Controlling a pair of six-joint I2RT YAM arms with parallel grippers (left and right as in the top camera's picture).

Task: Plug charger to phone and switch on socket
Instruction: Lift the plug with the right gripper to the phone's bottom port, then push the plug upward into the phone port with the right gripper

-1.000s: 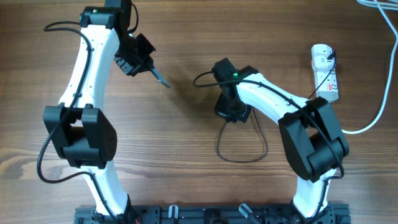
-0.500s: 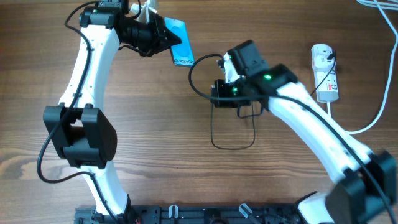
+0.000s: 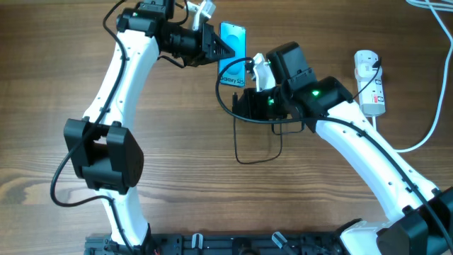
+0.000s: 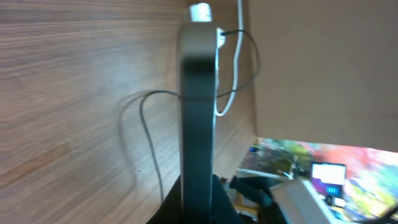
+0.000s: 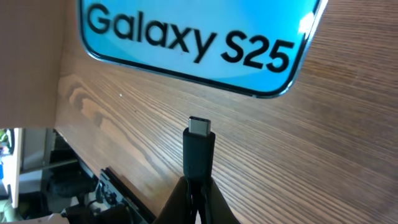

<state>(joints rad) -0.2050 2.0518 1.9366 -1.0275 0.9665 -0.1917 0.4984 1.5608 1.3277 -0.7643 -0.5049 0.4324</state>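
Far edge of counter: my left gripper point(image 3: 214, 47) clamps the phone point(image 3: 232, 51) steady so my right gripper point(image 5: 198, 198), pinching the charger point(image 5: 199, 148), can align its tip.

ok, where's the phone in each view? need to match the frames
Overhead: the phone is top centre, cyan screen facing the camera.
Left wrist: the phone is at centre, edge-on, a grey vertical slab.
Right wrist: the phone is along the top edge, with "Galaxy S25" lettering on its screen.
Shared landmark: the charger, a black loop below the phone overhead; a thin arc left of it on left wrist; its connector tip just below the screen on right wrist.
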